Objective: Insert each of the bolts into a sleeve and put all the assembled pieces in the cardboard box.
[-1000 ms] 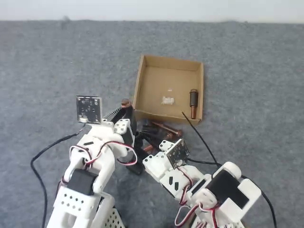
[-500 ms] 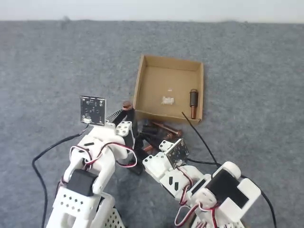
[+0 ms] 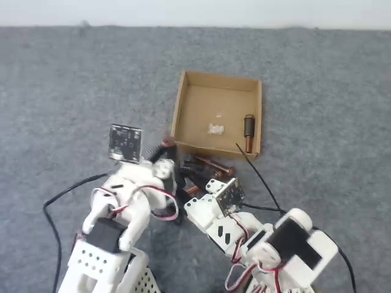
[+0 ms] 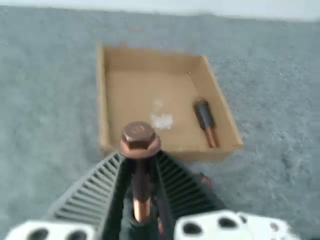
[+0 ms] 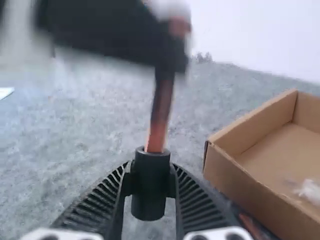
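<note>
While bolt [image 5: 159, 112] meets sleeve [image 5: 149, 182], assembled piece [image 3: 248, 131] boxed

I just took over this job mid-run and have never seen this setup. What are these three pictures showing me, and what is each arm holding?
Two small white robot arms sit side by side. The high picture looks down on both; the other two come from cameras on each wrist. The left tool grips a copper bolt; the right tool grips a black sleeve, and the bolt's tip meets the sleeve's opening. On the grey carpet stands a cardboard box with one finished piece inside; loose parts lie just outside it.
</note>
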You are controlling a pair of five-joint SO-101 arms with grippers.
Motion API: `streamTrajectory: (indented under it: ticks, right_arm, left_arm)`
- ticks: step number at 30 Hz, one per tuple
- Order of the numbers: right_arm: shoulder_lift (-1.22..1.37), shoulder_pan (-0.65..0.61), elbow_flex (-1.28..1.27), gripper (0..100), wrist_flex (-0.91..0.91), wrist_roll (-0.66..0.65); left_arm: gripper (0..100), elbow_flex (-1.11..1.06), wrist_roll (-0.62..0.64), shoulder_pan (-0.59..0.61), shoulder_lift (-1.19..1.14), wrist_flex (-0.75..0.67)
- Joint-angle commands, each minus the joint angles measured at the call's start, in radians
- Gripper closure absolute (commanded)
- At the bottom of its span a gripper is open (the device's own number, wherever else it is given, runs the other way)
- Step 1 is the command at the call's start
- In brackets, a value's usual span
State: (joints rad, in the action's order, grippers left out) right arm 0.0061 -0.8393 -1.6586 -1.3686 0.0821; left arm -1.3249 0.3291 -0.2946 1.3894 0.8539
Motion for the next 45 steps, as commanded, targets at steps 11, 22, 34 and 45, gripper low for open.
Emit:
streamTrajectory:
  ticks: [11,22,34,45]
  right_arm:
    - [-0.012,0.024,-0.005,99.2,-0.012,0.008]
    - [-0.013,0.096,-0.002,99.2,-0.117,0.009]
    - [-0.019,0.099,-0.003,99.2,-0.12,0.009]
    - [-0.021,0.136,-0.002,99.2,-0.12,0.009]
  left_arm:
    - [99,0.035,0.063,-0.025,-0.003,0.006]
    - [99,-0.016,0.061,-0.018,-0.006,-0.031]
    - [99,-0.099,0.011,-0.068,-0.012,-0.086]
    - [88,-0.128,-0.041,-0.061,-0.005,-0.126]
